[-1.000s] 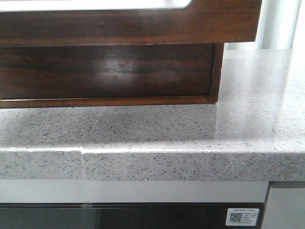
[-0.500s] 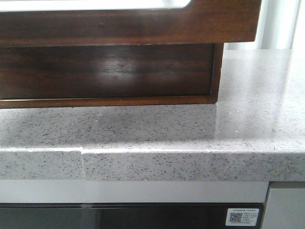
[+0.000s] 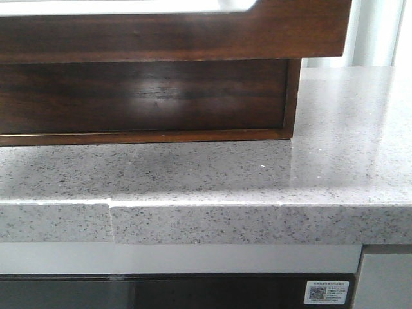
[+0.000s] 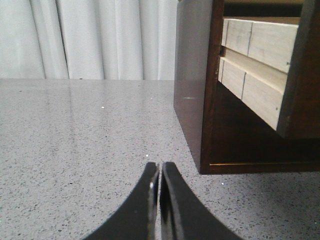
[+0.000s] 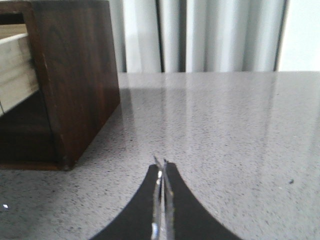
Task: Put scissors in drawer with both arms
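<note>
With both grippers' jaws clenched on nothing, left gripper [image 4: 159, 186] and right gripper [image 5: 163, 186], and the drawer [image 3: 174, 29] pulled out over the tabletop [image 3: 335, 154] toward its front edge, first find the scissors, which are out of sight.

The drawer [image 3: 174, 29] is standing pulled out from its dark wood cabinet [image 3: 148, 96], which is sitting on the grey speckled tabletop [image 3: 257, 174]. Its glossy brown front is hanging forward over the closed part below, with a pale whitish inside showing at the top edge. Its pale wooden side [image 4: 260, 65] is showing from the left wrist. The scissors are not showing in any view.
</note>
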{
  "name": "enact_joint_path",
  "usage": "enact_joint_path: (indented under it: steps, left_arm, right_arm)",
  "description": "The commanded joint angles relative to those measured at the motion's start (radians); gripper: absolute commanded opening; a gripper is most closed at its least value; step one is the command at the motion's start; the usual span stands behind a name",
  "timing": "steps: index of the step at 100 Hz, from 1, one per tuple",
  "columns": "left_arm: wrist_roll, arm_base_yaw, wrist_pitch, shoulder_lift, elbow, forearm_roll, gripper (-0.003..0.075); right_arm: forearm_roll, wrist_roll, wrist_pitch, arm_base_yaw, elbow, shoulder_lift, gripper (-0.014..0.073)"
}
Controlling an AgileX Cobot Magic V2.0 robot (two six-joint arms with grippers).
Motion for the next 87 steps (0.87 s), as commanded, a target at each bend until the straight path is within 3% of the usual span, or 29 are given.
enact_joint_path:
  steps: [1, 11, 21, 28, 87]
  left_arm:
    - [-0.012, 0.000, -0.081, -0.030, 0.036, -0.010, -0.0020]
    - [-0.012, 0.000, -0.081, -0.030, 0.036, -0.010, -0.0020]
    - [-0.012, 0.000, -0.081, -0.030, 0.036, -0.010, -0.0020]
    - [-0.012, 0.000, -0.081, -0.030, 0.036, -0.010, -0.0020]
    - [-0.012, 0.000, -0.081, -0.030, 0.036, -0.010, -0.0020]
  right_arm:
    - [0.003, -0.013, -0.117, -0.005, 0.035, -0.054, -0.0069]
    - [-0.034, 0.014, -0.126, -0.005, 0.078, -0.086, -0.0069]
    - [-0.358, 0.316, -0.141, -0.005, 0.101, -0.088, -0.0069]
    - [-0.464, 0.469, -0.141, -0.005, 0.099, -0.098, -0.0069]
    - [-0.462, 0.474, -0.129, -0.006, 0.099, -0.098, -0.0069]
